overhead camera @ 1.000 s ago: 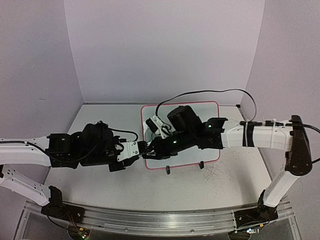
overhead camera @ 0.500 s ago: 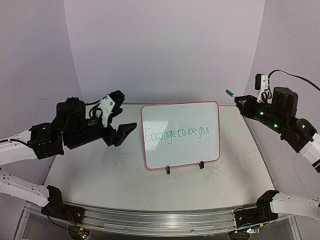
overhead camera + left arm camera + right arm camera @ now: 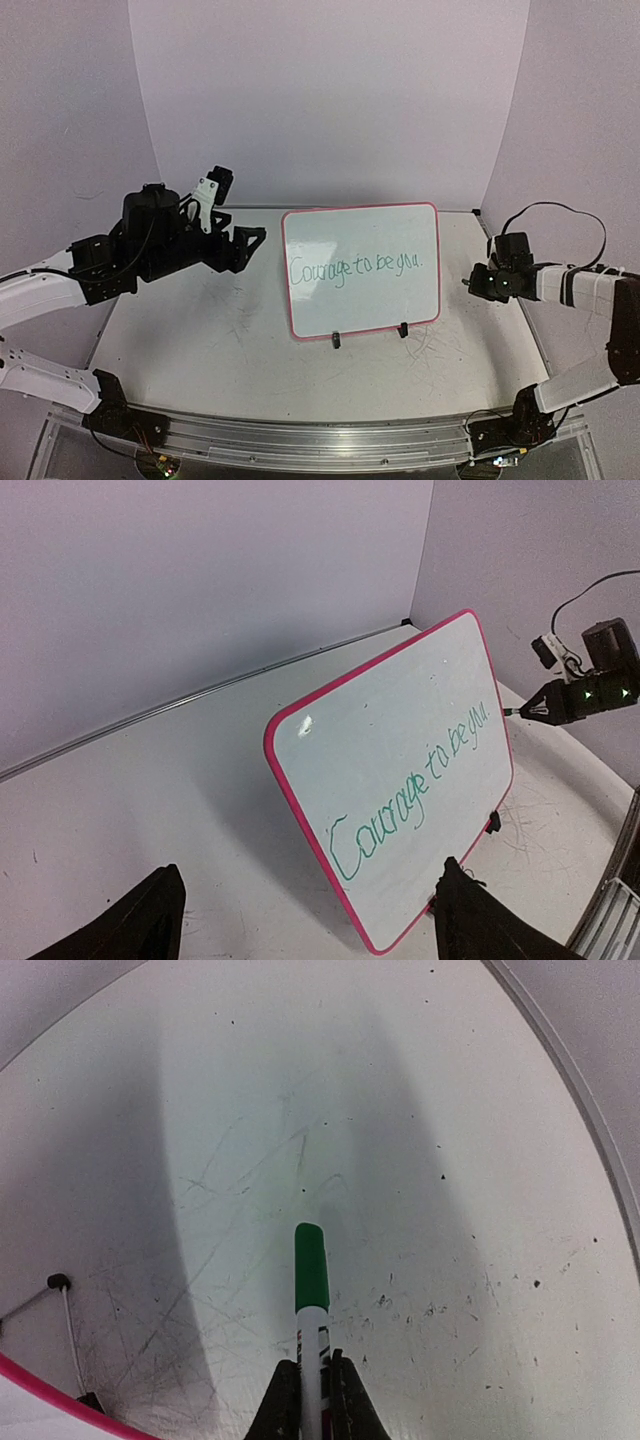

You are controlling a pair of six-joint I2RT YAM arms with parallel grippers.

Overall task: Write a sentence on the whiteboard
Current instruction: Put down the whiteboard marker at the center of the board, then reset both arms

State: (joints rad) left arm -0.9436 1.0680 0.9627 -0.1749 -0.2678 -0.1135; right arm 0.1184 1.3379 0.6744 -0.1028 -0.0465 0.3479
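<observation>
The whiteboard, white with a pink-red frame, stands propped at the table's middle. The sentence in thin green marker reads "Courage to be you." My left gripper hovers left of the board, open and holding nothing. In the left wrist view, that gripper faces the whiteboard and sentence, its dark fingers wide apart. My right gripper sits low to the right of the board. In the right wrist view, the right gripper is shut on a white marker with a green end, pointing over the tabletop.
Two black clips of the wire stand hold the board's lower edge. The scratched white tabletop is walled at the back and sides, with a raised rim along its right edge. A black cable loops over the right arm.
Both arms have left the board. The left gripper let go, opened wide and pulled back left. The right arm swung out right and dropped low, still holding the marker.
</observation>
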